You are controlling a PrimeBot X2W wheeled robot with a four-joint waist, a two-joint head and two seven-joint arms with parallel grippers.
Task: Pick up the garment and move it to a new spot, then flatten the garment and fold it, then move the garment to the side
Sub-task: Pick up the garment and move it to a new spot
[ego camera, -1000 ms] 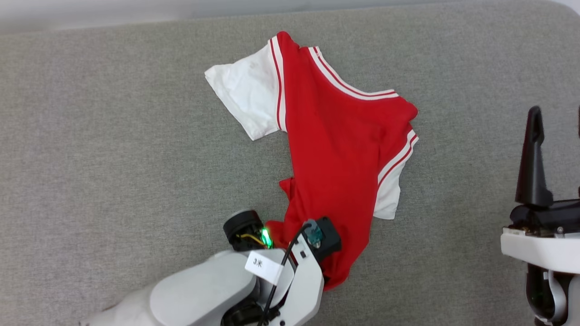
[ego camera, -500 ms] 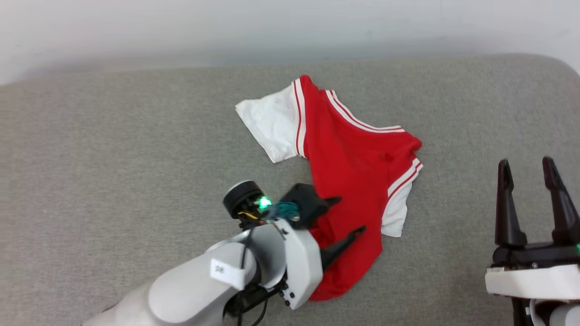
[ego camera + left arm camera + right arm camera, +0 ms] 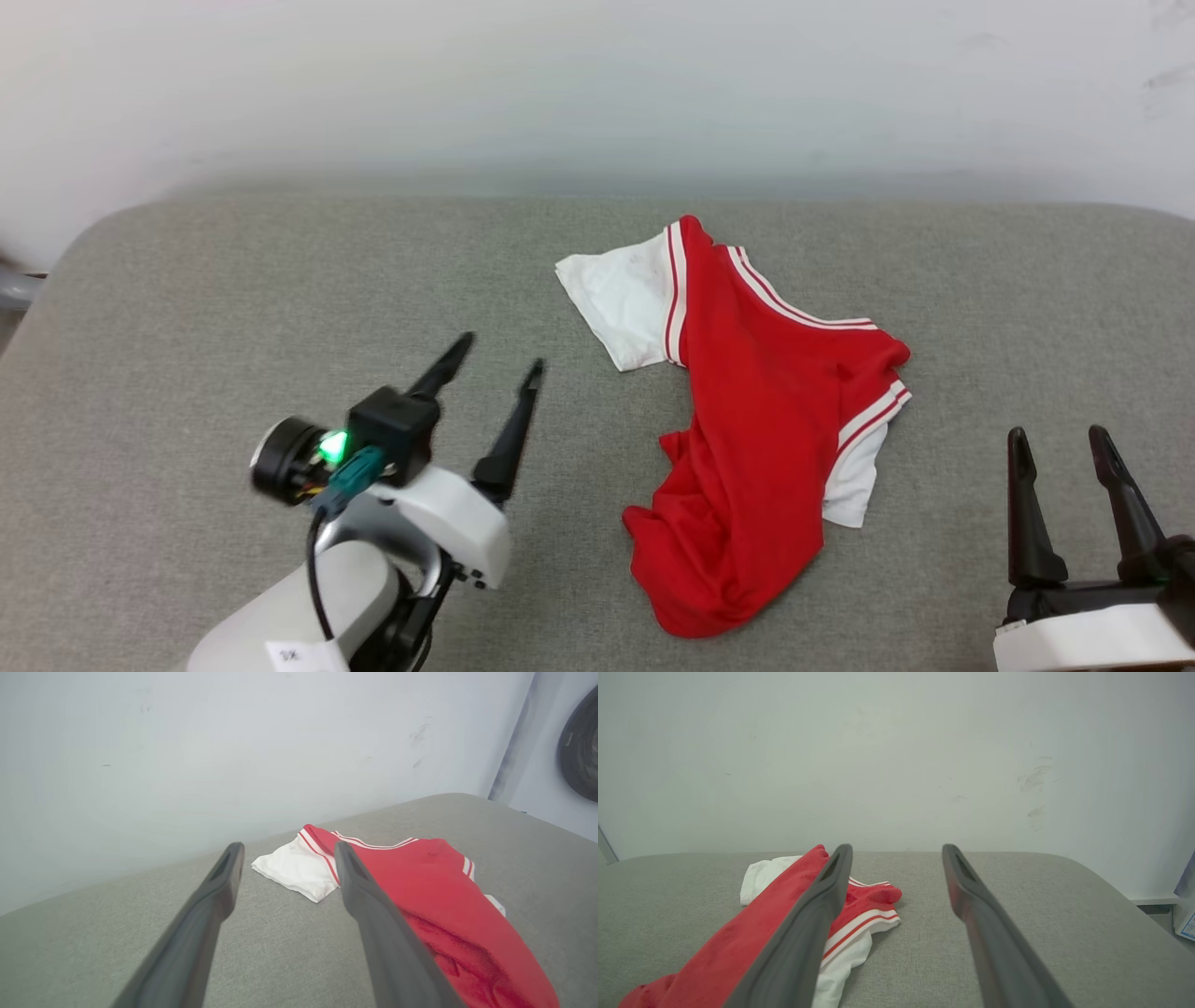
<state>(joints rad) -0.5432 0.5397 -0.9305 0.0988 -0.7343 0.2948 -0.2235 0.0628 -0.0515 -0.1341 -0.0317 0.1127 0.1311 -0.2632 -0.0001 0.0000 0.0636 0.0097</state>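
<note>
The red and white garment [image 3: 756, 448] lies crumpled on the grey tabletop [image 3: 233, 308], a little right of the middle, with its top end toward the wall [image 3: 560, 84]. The left end effector [image 3: 499, 353] is off to its left, not touching it, wide open and holding nothing. The right end effector [image 3: 1056, 433] sits apart on its right, wide open and empty too.

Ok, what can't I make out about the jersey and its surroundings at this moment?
- Jersey underside, head view: crumpled on the grey cushion, so whatever faces down is hidden.
- Its near hem, right wrist view: behind a finger of the right gripper and cut by the bottom edge.
- Dark round object, left wrist view: cut by the right edge, blurred, unidentifiable.
</note>
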